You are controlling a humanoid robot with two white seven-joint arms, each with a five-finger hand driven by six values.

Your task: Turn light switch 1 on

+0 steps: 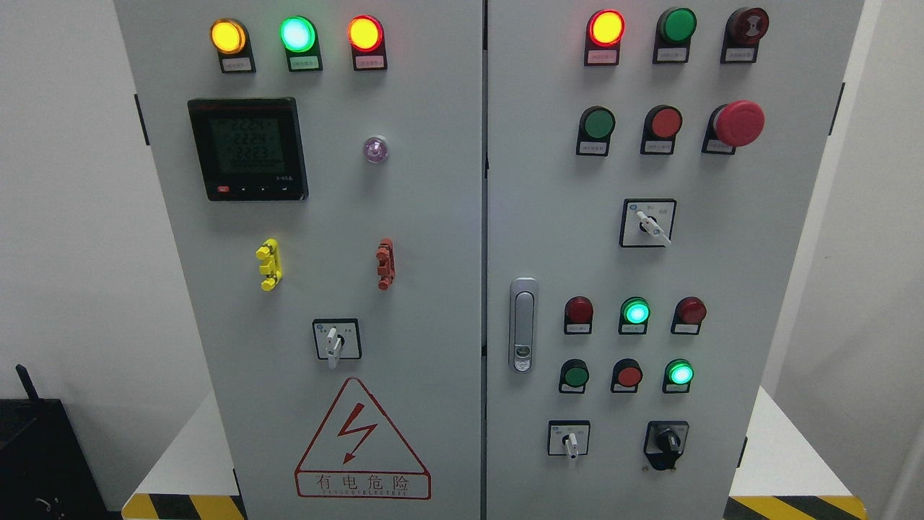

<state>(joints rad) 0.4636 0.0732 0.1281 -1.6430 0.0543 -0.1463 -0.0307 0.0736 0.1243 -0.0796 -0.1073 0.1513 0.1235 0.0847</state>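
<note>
Grey sheet-metal cabinet (433, 238), round glossy lamps, domed red button (738, 123).

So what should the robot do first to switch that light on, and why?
Probably raise an arm toward the cabinet: neither hand is in view yet, so nothing can be pressed. Which control is switch 1 is unclear, since the labels are too small to read.

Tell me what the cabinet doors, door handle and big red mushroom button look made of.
Cabinet doors: likely painted sheet metal, matte light grey, flat and uniform. Door handle: apparently metal, silvery satin sheen. Red mushroom button: probably moulded plastic, smooth with a dull shine.
</note>
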